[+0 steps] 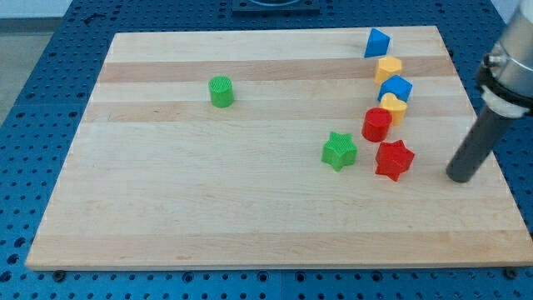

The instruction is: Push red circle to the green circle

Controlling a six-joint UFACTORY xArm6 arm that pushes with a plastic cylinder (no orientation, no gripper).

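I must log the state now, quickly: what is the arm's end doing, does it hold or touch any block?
My tip: a plain rod, holding nothing, touching no block, to the view's right of the red star, away from the red circle.

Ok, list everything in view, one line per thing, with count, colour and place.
green circle: one, green, upper left part of the board, standing alone.
red circle: one, red, right of centre, touching the lower yellow block.
green star: one, green, lower left of the red circle.
red star: one, red, below the red circle.
blue triangle block: one, blue, near the board's top edge, right side.
upper yellow block: one, yellow, just below the blue triangle block.
blue cube: one, blue, between the two yellow blocks.
lower yellow block: one, yellow, under the blue cube.
wooden board: one, light wood, on a blue perforated surface.
my tip: one, dark rod, right of the red star, touching no block.
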